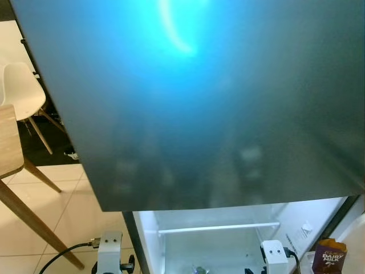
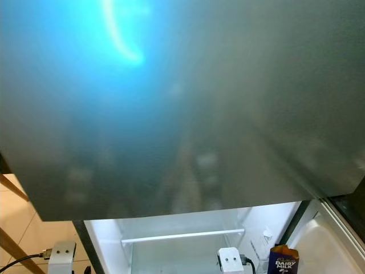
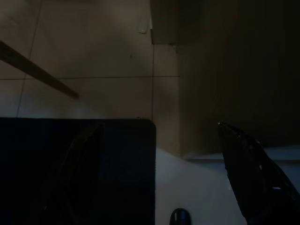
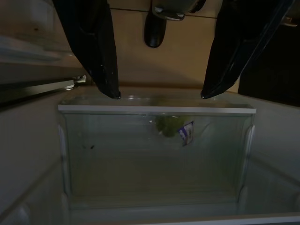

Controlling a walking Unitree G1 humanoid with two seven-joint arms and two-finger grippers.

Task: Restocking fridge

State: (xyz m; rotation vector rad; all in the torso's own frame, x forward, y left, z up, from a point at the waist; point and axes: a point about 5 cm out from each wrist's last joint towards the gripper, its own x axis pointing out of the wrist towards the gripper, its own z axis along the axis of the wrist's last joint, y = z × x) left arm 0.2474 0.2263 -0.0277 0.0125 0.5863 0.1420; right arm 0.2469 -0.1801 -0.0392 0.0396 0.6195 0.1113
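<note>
The fridge (image 1: 217, 240) stood open below its large dark upper door (image 1: 217, 103), and its inside was lit white. A thin white shelf rail (image 1: 219, 229) ran across the compartment just under that door. At the right side of the fridge, in the door pocket (image 2: 336, 240), there was a purple Dairy Milk packet (image 1: 331, 256) standing upright.

The right gripper (image 4: 159, 96) was inside the fridge, above a clear crisper drawer (image 4: 154, 154). Its 2 black fingers (image 4: 93, 51) were spread wide apart and held nothing. Their tips hung just over the white front edge of the drawer. Inside the drawer lay a greenish item with a small white and blue label (image 4: 186, 132); I could not tell what it was. The white wrist block of the right arm (image 1: 273, 252) was seen low in the fridge opening.

The left gripper (image 3: 159, 178) hung outside the fridge, to its left, over the tiled floor (image 1: 68, 211). Its 2 fingers were also spread apart and empty, though this view was very dark.

Further left of the fridge stood a wooden table (image 1: 10, 142) with a slanted leg, and behind it a white chair (image 1: 23, 94).
</note>
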